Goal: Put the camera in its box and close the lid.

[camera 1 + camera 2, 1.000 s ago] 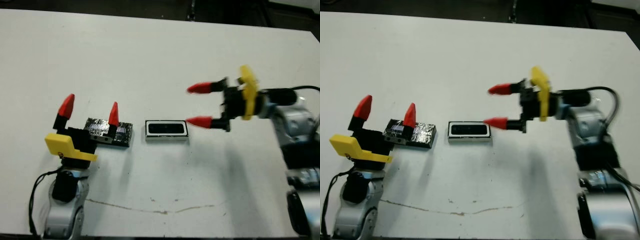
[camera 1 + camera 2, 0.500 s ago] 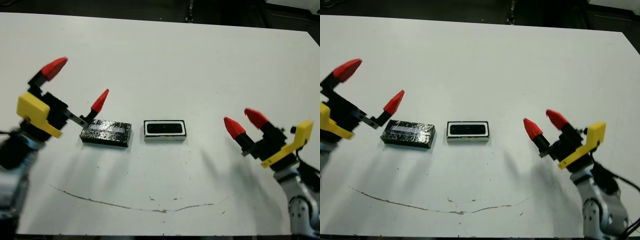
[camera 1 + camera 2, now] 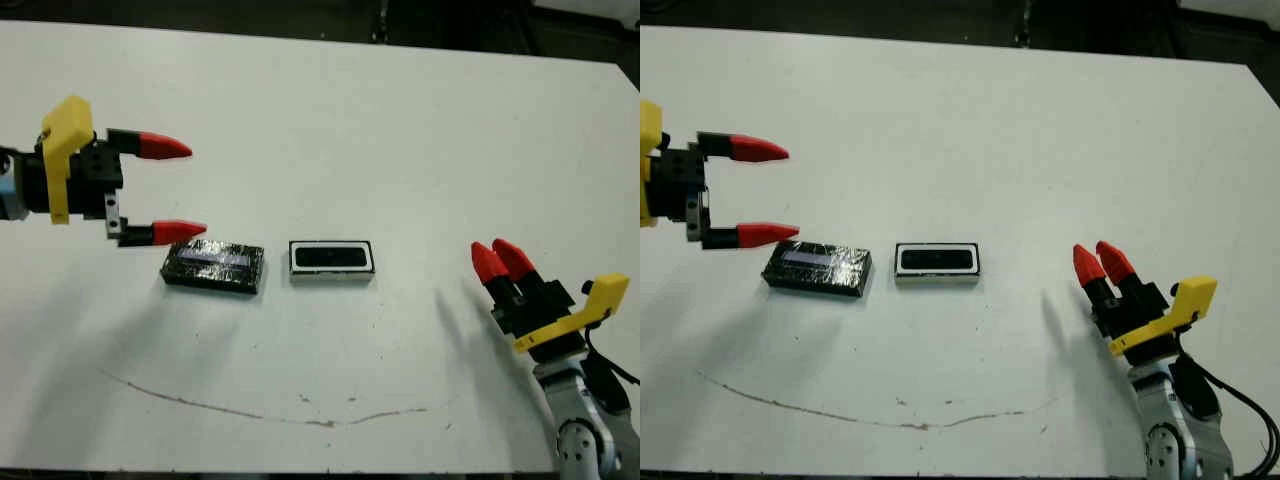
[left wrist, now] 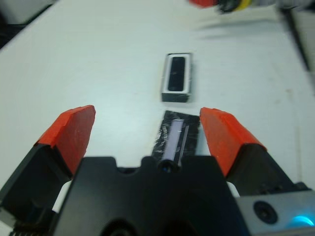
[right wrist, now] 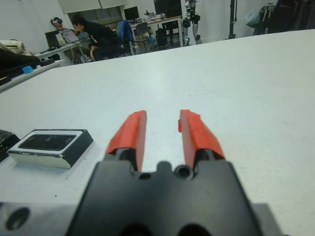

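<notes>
Slim black bar-shaped camera [image 3: 333, 257] lying inside shallow white box [image 3: 332, 274] mid-surface; speckled black lid [image 3: 213, 267] just beside. Left hand [image 3: 170, 190] spread wide above lid; right hand [image 3: 499, 259] nearly closed, empty, well apart.

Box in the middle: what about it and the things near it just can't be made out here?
1. The camera in the box: in the head views it is too small, just a dark bar with no detail.
2. The lid: in the left wrist view its near end is hidden behind the black body of the left tool; in the right wrist view it is cut off by the picture edge.
3. The lid's underside: hidden in every view, since it lies flat on the table.
</notes>
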### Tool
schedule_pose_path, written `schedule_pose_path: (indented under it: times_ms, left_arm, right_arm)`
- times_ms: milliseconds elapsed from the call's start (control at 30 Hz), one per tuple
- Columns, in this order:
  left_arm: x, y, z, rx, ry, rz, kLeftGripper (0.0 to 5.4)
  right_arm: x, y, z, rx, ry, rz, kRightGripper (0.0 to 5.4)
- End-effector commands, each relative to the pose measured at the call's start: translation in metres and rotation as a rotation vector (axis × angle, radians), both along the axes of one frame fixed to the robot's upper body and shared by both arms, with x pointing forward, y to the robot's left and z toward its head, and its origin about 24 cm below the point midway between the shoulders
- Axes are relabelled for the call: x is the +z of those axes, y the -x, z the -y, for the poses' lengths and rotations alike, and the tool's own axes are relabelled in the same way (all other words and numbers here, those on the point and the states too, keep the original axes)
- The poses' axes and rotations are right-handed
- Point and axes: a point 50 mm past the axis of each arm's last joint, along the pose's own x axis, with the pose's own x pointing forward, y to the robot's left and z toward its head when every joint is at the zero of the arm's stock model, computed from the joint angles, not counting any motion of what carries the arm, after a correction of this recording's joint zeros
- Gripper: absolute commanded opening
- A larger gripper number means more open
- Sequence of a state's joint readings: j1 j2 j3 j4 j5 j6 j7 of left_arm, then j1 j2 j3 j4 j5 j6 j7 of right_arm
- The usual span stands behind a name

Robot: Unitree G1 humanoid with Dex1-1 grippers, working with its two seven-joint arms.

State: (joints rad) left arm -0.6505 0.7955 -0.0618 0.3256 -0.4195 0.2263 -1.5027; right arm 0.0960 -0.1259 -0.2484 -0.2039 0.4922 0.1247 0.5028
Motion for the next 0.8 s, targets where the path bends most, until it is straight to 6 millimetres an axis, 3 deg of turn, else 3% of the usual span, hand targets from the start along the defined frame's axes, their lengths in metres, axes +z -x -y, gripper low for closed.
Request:
schedule_pose_path:
  times_ms: [33, 267, 800]
  left_arm:
    - [-0.007, -0.001, 0.005, -0.054, 0.011, -0.046, 5.4]
    - [-0.022, 0.002, 0.012, -0.144, 0.029, -0.059, 5.4]
    - [-0.036, -0.003, 0.019, -0.19, -0.124, -0.043, 5.4]
  right_arm:
    - [0.0, -0.001, 0.001, -0.026, 0.018, 0.002, 1.09]
    - [0.001, -0.001, 0.001, -0.048, 0.022, -0.005, 0.05]
    - [0.0, -0.001, 0.001, -0.023, 0.013, 0.008, 0.02]
